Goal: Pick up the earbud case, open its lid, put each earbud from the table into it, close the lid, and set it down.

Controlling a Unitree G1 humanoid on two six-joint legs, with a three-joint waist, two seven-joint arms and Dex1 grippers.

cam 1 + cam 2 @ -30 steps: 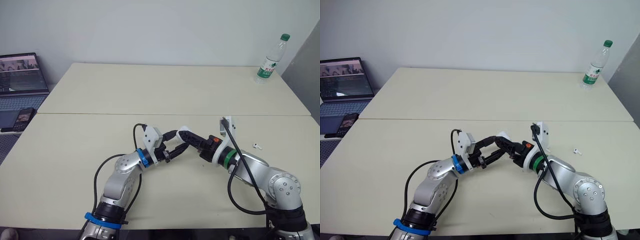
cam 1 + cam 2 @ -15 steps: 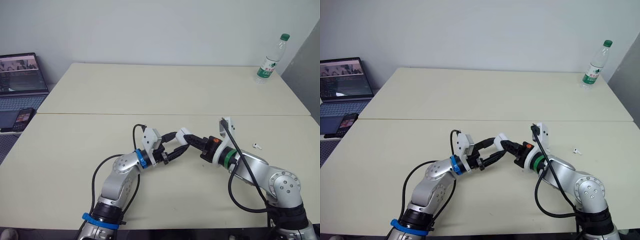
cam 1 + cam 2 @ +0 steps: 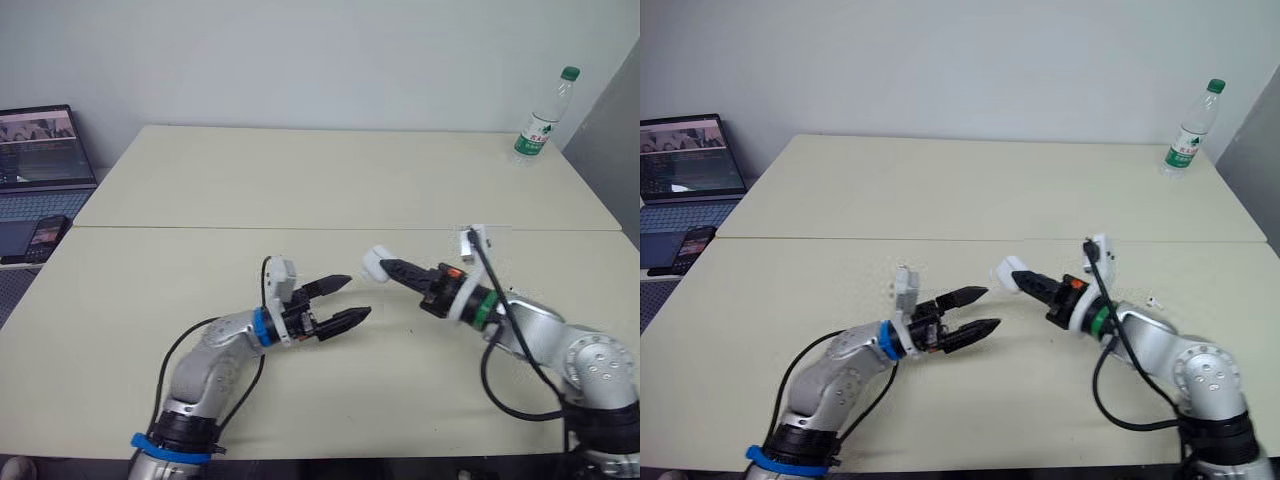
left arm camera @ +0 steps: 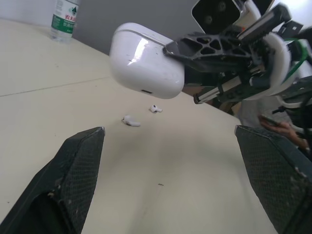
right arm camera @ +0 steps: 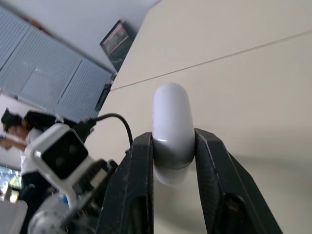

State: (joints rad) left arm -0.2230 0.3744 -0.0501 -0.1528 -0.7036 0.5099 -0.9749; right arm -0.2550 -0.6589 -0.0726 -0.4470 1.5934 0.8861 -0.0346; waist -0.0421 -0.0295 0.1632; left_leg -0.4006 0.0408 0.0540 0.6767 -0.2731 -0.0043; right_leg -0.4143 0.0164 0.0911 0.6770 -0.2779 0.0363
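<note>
**eye views.** the right gripper (image 3: 388, 266) is clamped on the white earbud case (image 3: 375, 263) and carries it in the air above the pale table (image 3: 300, 190), near the front middle. the left gripper (image 3: 359, 297) hangs just beside it, apart from the case, its two black fingers spread and holding nothing. we judge that the case is held out toward the left gripper so that the free gripper can work on the lid. two earbuds lie on the table past the right forearm, well apart from the case. a water bottle (image 3: 540, 115) stands at the far right corner and a laptop (image 3: 40, 150) sits off the table's left side.

**left wrist view.** the left fingers (image 4: 68, 180) stand wide apart with the case (image 4: 146, 61) ahead of them, untouched. the case is a glossy, rounded white shell; a thin seam marks the lid (image 4: 127, 30), which looks shut. the right gripper pinches one side end of the case, with the lid along the top. two earbuds (image 4: 130, 120) rest on the table beyond, near each other.

**right wrist view.** the right fingers (image 5: 136, 185) press on both flat faces of the case (image 5: 171, 131), which stands up between them with its rounded end clear. we judge the pick-up done and the lid opening as the step in hand.
</note>
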